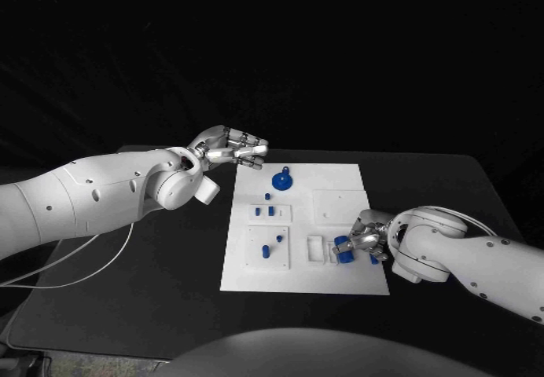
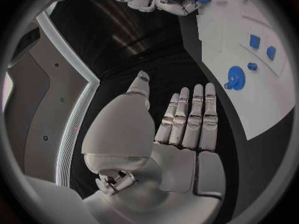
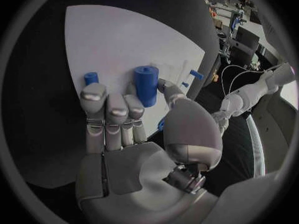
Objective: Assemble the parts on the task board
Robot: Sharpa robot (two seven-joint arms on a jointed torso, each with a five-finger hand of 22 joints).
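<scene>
The white task board (image 1: 300, 271) lies mid-table. On it lie a round blue disc with a handle (image 1: 282, 182), two small blue pegs (image 1: 266, 210) and further small blue pieces (image 1: 267, 251). My right hand (image 1: 365, 239) sits over the board's near right part and pinches a blue cylinder (image 3: 146, 84) between thumb and fingers; the cylinder (image 1: 343, 245) is held well above the board (image 3: 124, 40). A small blue peg (image 3: 91, 78) stands beside it. My left hand (image 1: 233, 148) hovers off the board's far left corner, fingers straight, palm (image 2: 181, 129) empty, with the disc (image 2: 234, 77) beyond its fingertips.
A white cable (image 1: 79, 267) trails across the table's left side under my left arm. Raised white blocks (image 1: 338, 204) and a slotted holder (image 1: 314, 250) stand on the board. Black table surface (image 1: 159, 259) surrounds the board on all sides.
</scene>
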